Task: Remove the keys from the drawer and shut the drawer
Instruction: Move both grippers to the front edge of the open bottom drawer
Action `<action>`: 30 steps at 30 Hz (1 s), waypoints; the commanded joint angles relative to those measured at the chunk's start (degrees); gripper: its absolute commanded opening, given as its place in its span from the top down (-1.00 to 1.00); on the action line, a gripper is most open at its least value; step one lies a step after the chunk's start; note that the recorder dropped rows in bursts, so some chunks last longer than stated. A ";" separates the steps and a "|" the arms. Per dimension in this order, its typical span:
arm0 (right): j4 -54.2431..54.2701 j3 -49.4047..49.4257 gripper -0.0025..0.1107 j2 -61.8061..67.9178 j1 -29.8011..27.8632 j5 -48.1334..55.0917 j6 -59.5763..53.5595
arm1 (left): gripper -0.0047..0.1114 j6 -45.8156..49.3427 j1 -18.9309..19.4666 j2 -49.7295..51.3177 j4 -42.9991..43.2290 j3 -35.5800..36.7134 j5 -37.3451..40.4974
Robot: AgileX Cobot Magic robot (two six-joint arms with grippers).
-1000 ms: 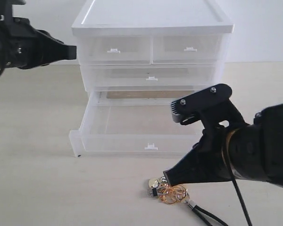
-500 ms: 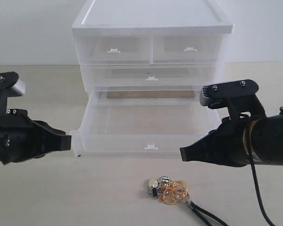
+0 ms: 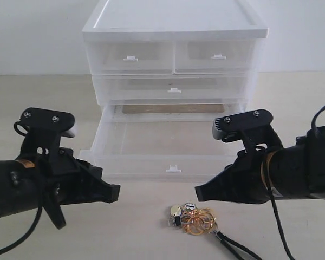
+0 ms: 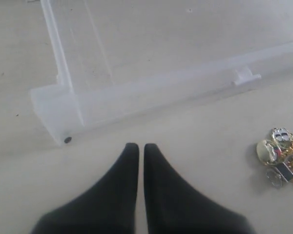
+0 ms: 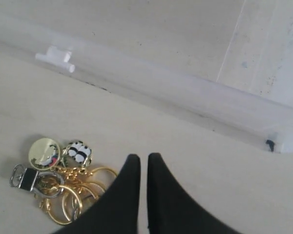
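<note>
On the left side, the left gripper [image 3: 115,193] hangs low over the pale table [image 3: 38,108], in front of the left corner of the open drawer. Its two black fingers [image 4: 124,165] are pressed together with only a thin slit between them, and they hold nothing. In the middle stands the translucent white drawer unit [image 3: 173,32], with two half-width drawers on top and one wide drawer under them, and these are pushed in. The lowest drawer [image 3: 135,165] is pulled out toward the camera, and its small white tab handle [image 3: 173,169] is in the middle of the front wall. The keys [image 3: 192,218] are outside the drawer. They lie on the table in front of it, a little to the right of the tab handle, as a small heap of gold rings with a round silver piece and a small black-and-white piece. The right gripper [image 3: 199,193] points to the left, with its tip just above the keys and near the drawer front. Its fingers [image 5: 158,195] are also together and grip nothing; in the right wrist view they overlap the edge of the gold rings, but I cannot tell if they touch. A dark strap [image 3: 235,248] runs from the keys toward the lower right.
</note>
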 commanded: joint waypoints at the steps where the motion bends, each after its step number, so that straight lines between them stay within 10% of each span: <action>1: -0.74 0.20 0.96 0.28 -0.35 0.43 0.03 | 0.85 -19.20 -0.76 4.96 16.36 0.19 -5.63; 30: -0.99 -7.23 0.96 8.76 -7.80 0.38 -0.45 | 0.85 -24.54 5.67 14.89 25.32 -9.18 -0.80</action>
